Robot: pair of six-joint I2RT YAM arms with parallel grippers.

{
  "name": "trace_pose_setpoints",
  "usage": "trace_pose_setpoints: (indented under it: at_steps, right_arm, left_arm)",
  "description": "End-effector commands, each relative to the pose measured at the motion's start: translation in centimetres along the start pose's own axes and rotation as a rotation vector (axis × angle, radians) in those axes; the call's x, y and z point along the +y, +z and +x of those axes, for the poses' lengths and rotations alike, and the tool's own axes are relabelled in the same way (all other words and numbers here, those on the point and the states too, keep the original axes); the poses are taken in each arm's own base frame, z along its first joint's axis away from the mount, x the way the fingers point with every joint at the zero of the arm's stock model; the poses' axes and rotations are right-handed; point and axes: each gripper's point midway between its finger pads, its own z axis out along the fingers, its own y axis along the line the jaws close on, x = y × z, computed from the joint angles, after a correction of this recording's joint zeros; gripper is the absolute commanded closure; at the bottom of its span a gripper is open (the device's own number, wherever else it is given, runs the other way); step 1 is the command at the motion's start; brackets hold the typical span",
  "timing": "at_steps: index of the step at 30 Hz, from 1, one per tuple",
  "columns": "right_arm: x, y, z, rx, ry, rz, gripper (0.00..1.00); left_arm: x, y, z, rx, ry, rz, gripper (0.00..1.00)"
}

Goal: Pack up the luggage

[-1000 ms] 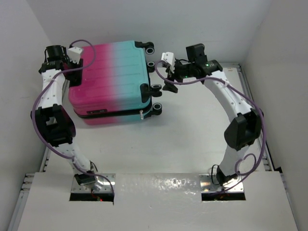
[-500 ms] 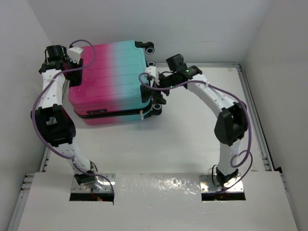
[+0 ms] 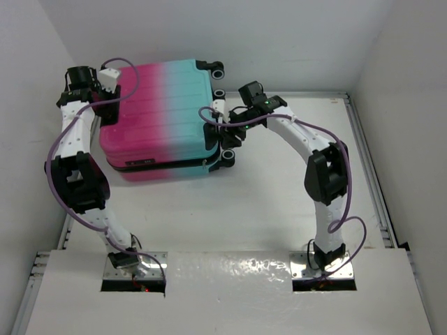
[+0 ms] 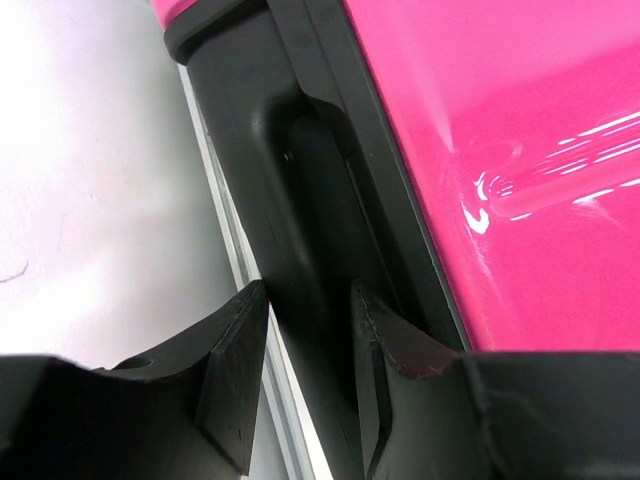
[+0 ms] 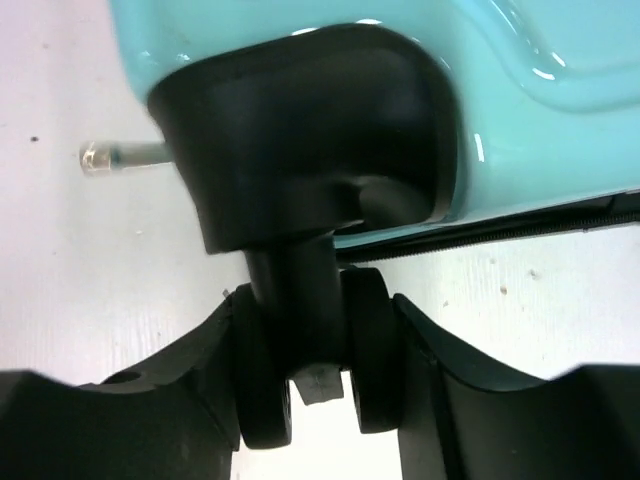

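The luggage (image 3: pixel 160 118) lies closed and flat at the back left of the table, its ribbed shell fading from pink to teal. At its pink end my left gripper (image 3: pixel 106 91) is shut on the black handle (image 4: pixel 300 180), which runs between the two fingers (image 4: pixel 235 370); pink shell (image 4: pixel 520 150) fills the right of that view. At the teal end my right gripper (image 3: pixel 225 132) is shut on a black double wheel (image 5: pixel 315 370), with a finger (image 5: pixel 190 400) pressed on each side. Teal shell (image 5: pixel 560 130) shows above the wheel housing.
Three other black wheels (image 3: pixel 218 70) stick out along the luggage's right end. A small metal zipper pull (image 5: pixel 110 157) pokes out beside the wheel housing. White walls stand close behind and to the left. A metal rail (image 3: pixel 367 160) edges the table (image 3: pixel 279 195).
My right arm swung left from beside the luggage onto its wheel, and the jaws closed on it. The left arm and the luggage have not moved.
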Motion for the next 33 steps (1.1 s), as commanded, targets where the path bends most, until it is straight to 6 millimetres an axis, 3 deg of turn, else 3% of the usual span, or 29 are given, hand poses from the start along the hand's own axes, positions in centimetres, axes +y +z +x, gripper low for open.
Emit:
trace_pose_setpoints:
  at_steps: [1,2,3,5,10,11,13,14,19,21,23,24,25,26,27,28,29,30,31,32,33]
  right_arm:
    - [-0.4,-1.3,-2.4,-0.056,-0.008,0.038,0.72]
    - [-0.4,-1.1,-2.7,-0.062,0.009,0.041,0.87]
    - [-0.3,-1.1,-2.7,-0.056,0.015,0.046,0.94]
    - [0.0,-1.3,-2.9,-0.040,0.025,0.056,1.00]
    - [2.4,-2.6,-6.2,-0.167,0.044,0.001,1.00]
    - [2.7,-3.5,-7.5,-0.201,0.023,0.016,1.00]
    - [3.6,-3.9,-8.2,-0.237,0.021,0.008,1.00]
    - [4.1,-5.1,-9.4,-0.270,-0.005,0.025,1.00]
    - [6.5,-5.1,-8.7,-0.307,0.003,0.026,1.00]
    - [6.9,-4.2,-6.6,-0.269,0.042,0.038,1.00]
    - [5.7,-3.6,-5.2,-0.230,0.065,0.112,1.00]
    - [5.6,-3.2,-3.9,-0.206,0.095,0.139,0.91]
    - [5.2,-3.2,-3.6,-0.201,0.125,0.167,0.76]
    - [4.9,-3.3,-3.3,-0.187,0.136,0.192,0.44]
    - [4.4,-3.6,-2.6,-0.156,0.154,0.238,0.36]
    - [4.0,-4.5,-3.0,-0.173,0.182,0.289,0.20]
    - [3.5,-5.4,-3.2,-0.186,0.203,0.349,0.13]
    - [2.8,-6.0,-1.2,-0.147,0.254,0.454,0.02]
    - [2.3,-8.8,-3.8,-0.264,0.283,0.571,0.01]
    - [2.1,-10.5,-4.0,-0.313,0.317,0.679,0.01]
    - [3.2,-10.2,-0.4,-0.293,0.407,0.777,0.01]
  left_arm:
    - [-2.0,0.8,1.9,0.064,0.020,0.061,1.00]
    - [-2.0,0.8,2.0,0.066,0.013,0.063,1.00]
    - [-2.0,0.8,1.9,0.063,0.008,0.063,1.00]
    - [-2.2,0.6,1.9,0.065,-0.005,0.067,1.00]
    - [-2.8,-0.9,1.4,0.039,-0.024,0.088,1.00]
    - [-2.9,-1.1,1.4,0.037,-0.027,0.087,1.00]
    - [-2.8,-2.0,1.0,0.021,-0.027,0.081,1.00]
    - [-2.8,-2.3,0.9,0.017,-0.027,0.080,1.00]
    - [-2.5,-3.8,0.6,0.003,-0.020,0.059,1.00]
    - [-2.4,-4.0,1.2,0.013,-0.021,0.050,1.00]
    - [-2.6,-3.9,1.7,0.020,-0.022,0.050,1.00]
    - [-2.7,-3.8,1.9,0.024,-0.022,0.054,1.00]
    - [-2.8,-3.7,2.1,0.029,-0.026,0.054,1.00]
    - [-2.8,-3.5,2.6,0.042,-0.029,0.056,1.00]
    - [-3.0,-3.4,2.8,0.051,-0.034,0.057,1.00]
    - [-3.0,-3.3,3.2,0.058,-0.038,0.059,1.00]
    - [-3.0,-3.3,3.3,0.061,-0.042,0.054,1.00]
    - [-2.9,-3.3,3.5,0.064,-0.053,0.051,1.00]
    - [-2.8,-3.3,3.6,0.067,-0.059,0.046,1.00]
    - [-2.8,-3.3,3.7,0.069,-0.065,0.045,1.00]
    - [-2.6,-3.4,3.9,0.073,-0.080,0.037,1.00]
